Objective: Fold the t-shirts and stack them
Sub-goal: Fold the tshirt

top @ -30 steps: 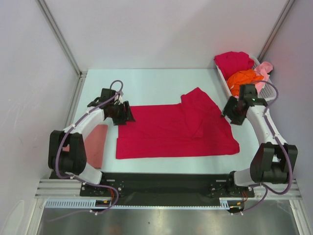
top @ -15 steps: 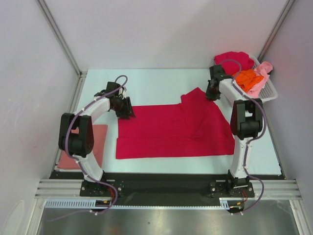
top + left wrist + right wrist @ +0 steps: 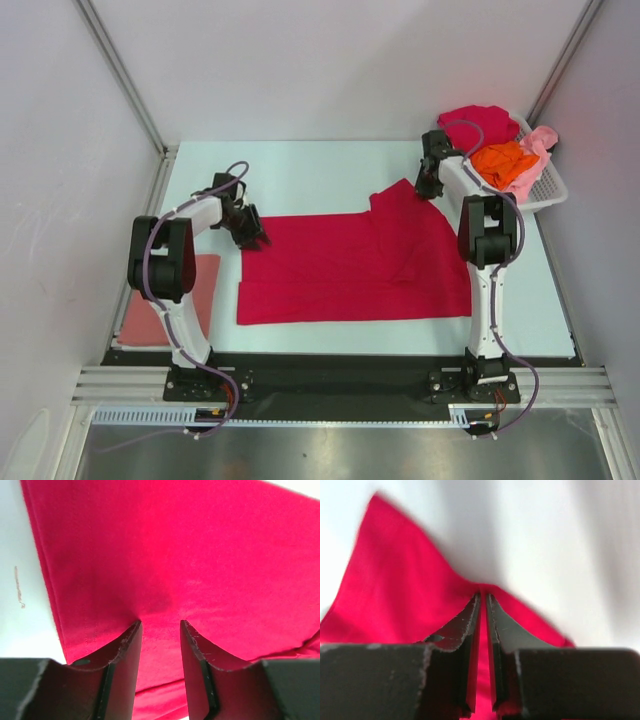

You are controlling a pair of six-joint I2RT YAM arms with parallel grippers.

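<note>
Salmon shirt (image 3: 207, 285) half behind left arm (image 3: 158, 262)

Left hand (image 3: 160, 624) ajar, right hand (image 3: 483, 596) tight.

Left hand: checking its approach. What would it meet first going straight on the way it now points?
The left hand would meet the crimson t-shirt first, near its edge; the tips look almost on it, though depth is unclear.

Overhead view bright, evenly lit from above, sharp; shadows faint. Left wrist view clear, red t-shirt (image 3: 200, 545) strongly saturated. Right wrist view soft; white background washed out, blurred grey shadow bands far right.
</note>
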